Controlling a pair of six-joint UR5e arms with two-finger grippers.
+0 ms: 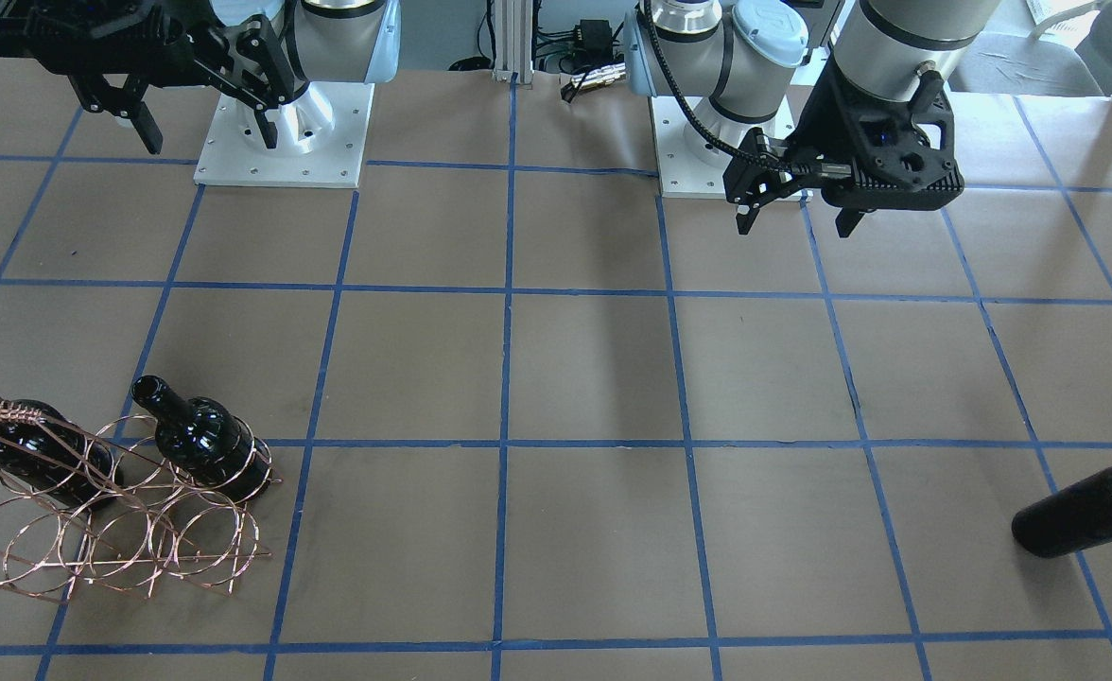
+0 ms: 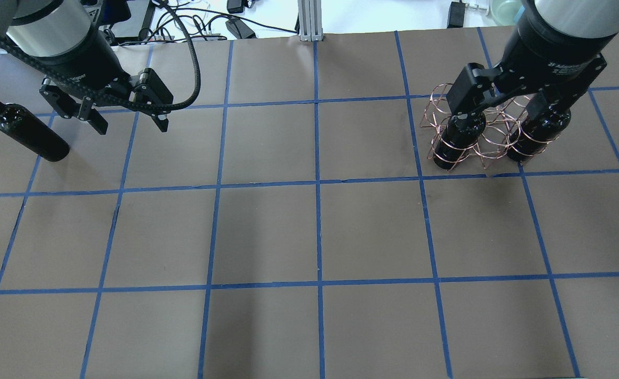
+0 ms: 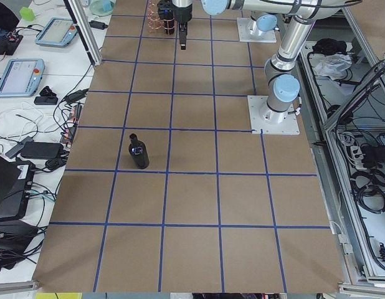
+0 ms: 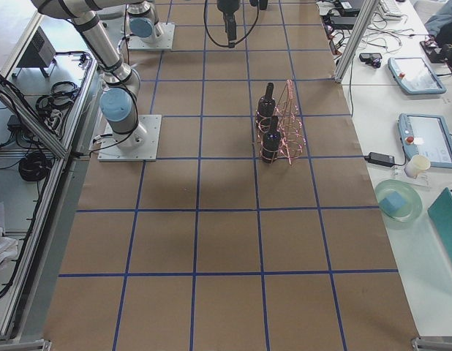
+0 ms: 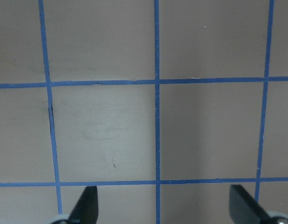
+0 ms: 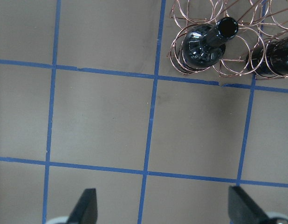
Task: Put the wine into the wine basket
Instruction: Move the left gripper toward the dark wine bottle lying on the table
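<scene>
overhead exterior view: a first bottle (image 2: pixel 449 155) and a second bottle (image 2: pixel 525 150) already sit in the basket (image 2: pixel 429 122) on the robot's right. the third bottle (image 2: pixel 30 134) stands upright far off on the left, so one placement seems left. the left gripper (image 2: pixel 130 123) hangs just beside it, wide and empty. the right gripper (image 2: pixel 501 108) hovers over the basket, also wide and empty. on the table (image 2: pixel 315 231) nothing stands between them. the free rings lie between the seated bottles, likely a tight fit.

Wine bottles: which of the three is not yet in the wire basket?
The bottle standing alone beside the left gripper; the other two sit inside the wine basket's rings.
</scene>
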